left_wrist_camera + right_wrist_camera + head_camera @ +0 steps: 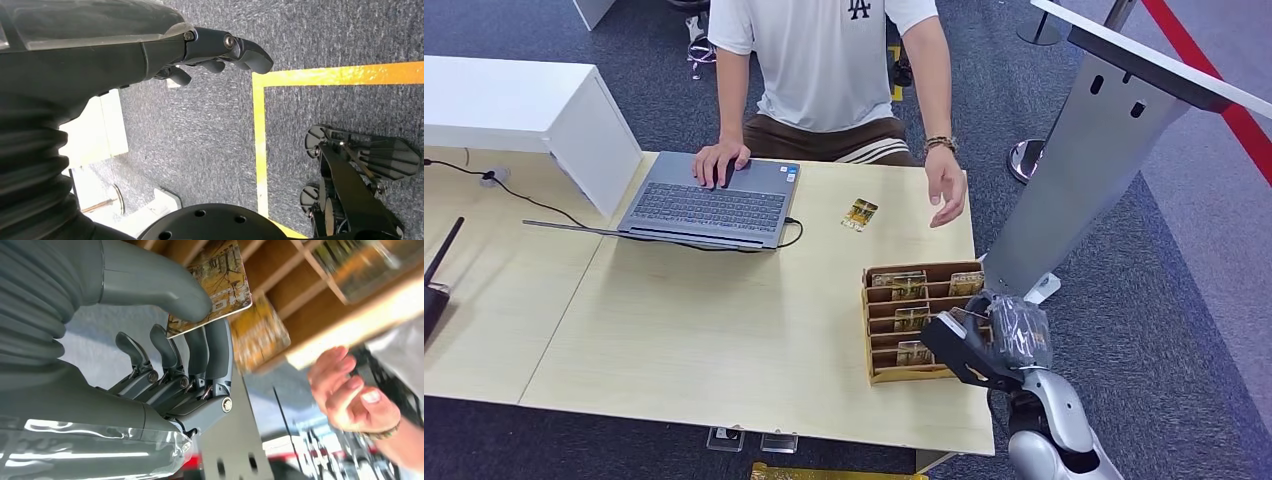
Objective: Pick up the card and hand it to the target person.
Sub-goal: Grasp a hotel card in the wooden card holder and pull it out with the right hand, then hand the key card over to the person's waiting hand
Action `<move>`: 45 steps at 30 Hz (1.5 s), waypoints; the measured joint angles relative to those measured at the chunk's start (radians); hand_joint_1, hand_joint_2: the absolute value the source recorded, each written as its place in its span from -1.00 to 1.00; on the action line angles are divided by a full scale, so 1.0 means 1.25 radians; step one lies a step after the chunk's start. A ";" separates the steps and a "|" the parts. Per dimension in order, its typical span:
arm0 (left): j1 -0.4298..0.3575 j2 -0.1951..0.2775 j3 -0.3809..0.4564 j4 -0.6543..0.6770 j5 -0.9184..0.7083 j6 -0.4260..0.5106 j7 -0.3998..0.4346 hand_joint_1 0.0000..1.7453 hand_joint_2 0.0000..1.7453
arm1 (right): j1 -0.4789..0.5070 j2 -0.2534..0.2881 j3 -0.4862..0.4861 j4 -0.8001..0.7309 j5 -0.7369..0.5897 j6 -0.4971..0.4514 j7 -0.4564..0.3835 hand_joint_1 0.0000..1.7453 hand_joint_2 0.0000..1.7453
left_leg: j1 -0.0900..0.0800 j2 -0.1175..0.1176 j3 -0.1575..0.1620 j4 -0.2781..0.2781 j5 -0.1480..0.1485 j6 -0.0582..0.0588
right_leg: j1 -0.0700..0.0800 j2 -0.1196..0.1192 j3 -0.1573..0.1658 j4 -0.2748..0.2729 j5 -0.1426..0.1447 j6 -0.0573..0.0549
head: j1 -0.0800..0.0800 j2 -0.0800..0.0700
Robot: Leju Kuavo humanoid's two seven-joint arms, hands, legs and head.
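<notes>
Thumb and fingers of the right hand (200, 340) pinch a card (220, 280): in the right wrist view the thick grey thumb presses on the printed face and two dark fingers (217, 347) support it from behind, while the other fingers are curled a little away. So this hand is closed on the card and the card is lifted, close in front of the wooden card box (879, 335). In the head view the right hand (984, 340) is at the right side of this box, which stands near the front right corner of the desk (724, 340) and has more cards in its slots. The left hand (220, 50) hangs down beside the body over the grey carpet; its fingers are somewhat curled and apart and hold nothing.

One loose card (860, 214) lies flat on the desk, near the back edge, between the laptop (709, 205) and the person's open hand (946, 188). This hand hangs over the desk, just inside its back right corner, palm turned inward, as if it waits to receive. The person's other hand (721, 160) rests on the laptop.

I judge that the pick-up is done and the handover step begins. The next move asks to carry the card away from the box, forward toward the waiting hand, keeping the pinch firm and the card's free edge toward the person, and to loosen the thumb only when the person has taken it.
</notes>
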 joint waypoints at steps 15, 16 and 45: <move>0.001 0.000 0.000 0.000 0.005 0.005 -0.003 -1.00 1.00 | -0.021 -0.029 -0.020 -0.268 0.054 -0.022 -0.017 0.68 1.00 | 0.000 0.000 0.000 0.000 0.000 0.000 | 0.000 0.000 0.000 0.000 0.000 0.000 | 0.000 0.000; 0.001 0.000 0.000 0.000 0.005 0.005 -0.004 -1.00 1.00 | -0.022 -0.028 -0.017 -0.272 0.053 -0.033 -0.028 0.68 1.00 | 0.000 0.000 0.000 0.000 0.000 0.000 | 0.000 0.000 0.000 0.000 0.000 0.000 | 0.000 0.000; 0.000 0.000 0.000 0.000 0.005 0.018 0.017 -1.00 -1.00 | 0.003 0.009 0.023 -0.237 -0.596 -0.095 -0.252 -1.00 1.00 | 0.000 0.000 0.000 0.000 0.000 0.000 | 0.000 0.000 0.000 0.000 0.000 0.000 | 0.000 0.000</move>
